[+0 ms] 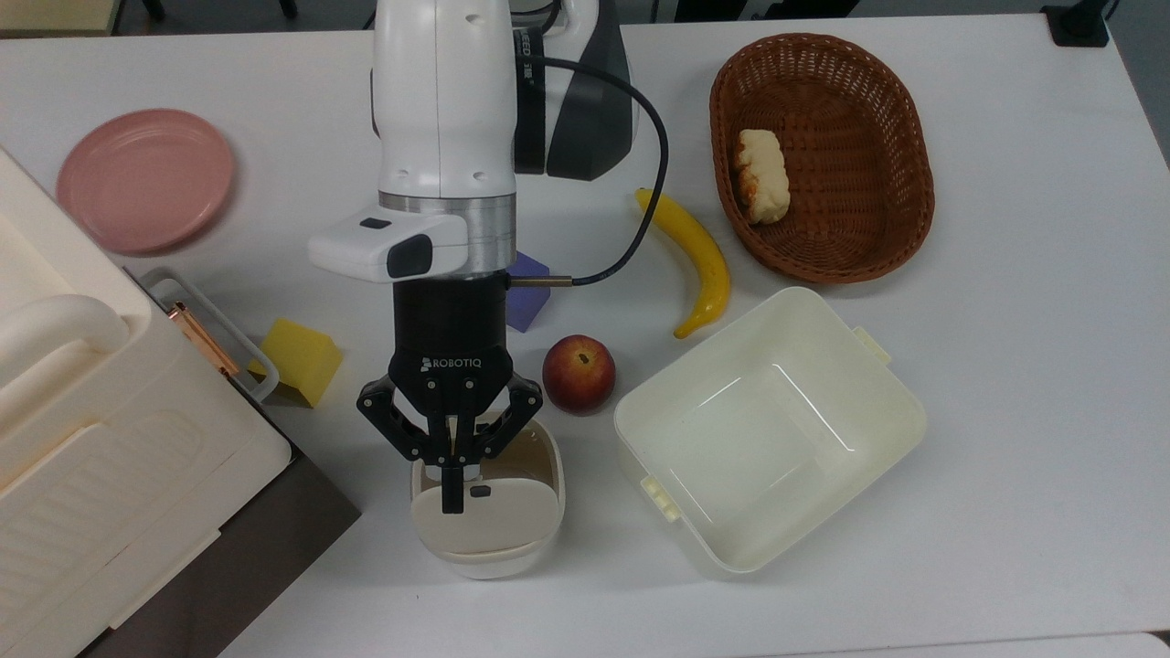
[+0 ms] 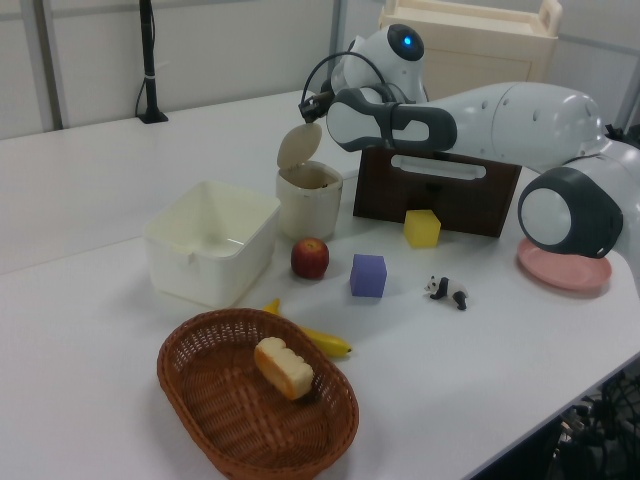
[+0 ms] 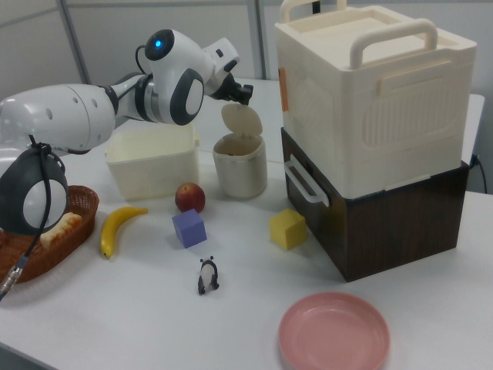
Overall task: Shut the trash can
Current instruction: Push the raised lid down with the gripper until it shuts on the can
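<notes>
Trash can (image 1: 487,512), small cream-white rounded-square plastic bin, sits on the white tabletop (image 1: 1005,411) near the top view's bottom centre. Its beige hinged lid (image 1: 483,521) with a small dark button stands up, open; the brownish inside shows in the left view (image 2: 311,178).

Black two-finger hand (image 1: 449,501) hangs over the bin's mouth, fingers pressed together, nothing between them. In the top view the tips overlap the lid's upper edge, just beside the button; contact can't be confirmed. In the right view the hand (image 3: 244,94) is just above the raised lid.

Around the bin, clock directions in the top view:
- Red apple (image 1: 579,373) at 1 o'clock, just beside, not touching.
- Large lidless cream rectangular tub (image 1: 768,429) at 3 o'clock, near, with a gap.
- Purple block (image 1: 528,294) at 12 o'clock, partly hidden by the arm.
- Yellow block (image 1: 301,361) at 10 o'clock.
- Big cream ribbed box with a handle (image 1: 101,439) on a dark brown base (image 3: 385,223) at 9 o'clock, near.
- Yellow banana (image 1: 697,259) at 1 o'clock, beyond the apple.
- Brown wicker basket (image 1: 877,247) holding a piece of bread (image 1: 761,175) at 2 o'clock, well apart.
- Pink round plate (image 1: 144,179) at 10 o'clock, well apart.
- Small black-and-white panda figure (image 3: 207,275) shows in the right view, in front of the purple block.
</notes>
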You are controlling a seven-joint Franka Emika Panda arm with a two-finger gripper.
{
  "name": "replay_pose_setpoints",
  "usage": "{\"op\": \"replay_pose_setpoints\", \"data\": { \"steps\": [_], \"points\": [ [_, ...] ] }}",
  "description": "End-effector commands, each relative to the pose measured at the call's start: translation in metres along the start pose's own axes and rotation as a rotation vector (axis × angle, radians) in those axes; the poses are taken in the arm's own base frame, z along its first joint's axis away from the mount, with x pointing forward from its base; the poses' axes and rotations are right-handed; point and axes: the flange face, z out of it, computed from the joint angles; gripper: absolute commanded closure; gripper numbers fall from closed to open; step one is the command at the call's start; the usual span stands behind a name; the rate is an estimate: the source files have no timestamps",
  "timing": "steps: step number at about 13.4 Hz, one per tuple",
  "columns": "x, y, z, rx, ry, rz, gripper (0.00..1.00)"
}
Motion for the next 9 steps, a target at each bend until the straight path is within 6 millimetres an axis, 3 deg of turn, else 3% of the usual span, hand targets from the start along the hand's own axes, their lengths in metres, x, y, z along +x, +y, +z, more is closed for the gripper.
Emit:
{"op": "replay_pose_setpoints", "data": {
  "steps": [1,4,9],
  "points": [
    [-0.007,-0.003,0.001,-0.012,-0.012,-0.036,1.0],
    [-0.021,-0.008,-0.006,0.0,-0.052,-0.07,1.0],
    [-0.026,-0.008,-0.018,0.006,-0.068,-0.073,1.0]
  ]
}}
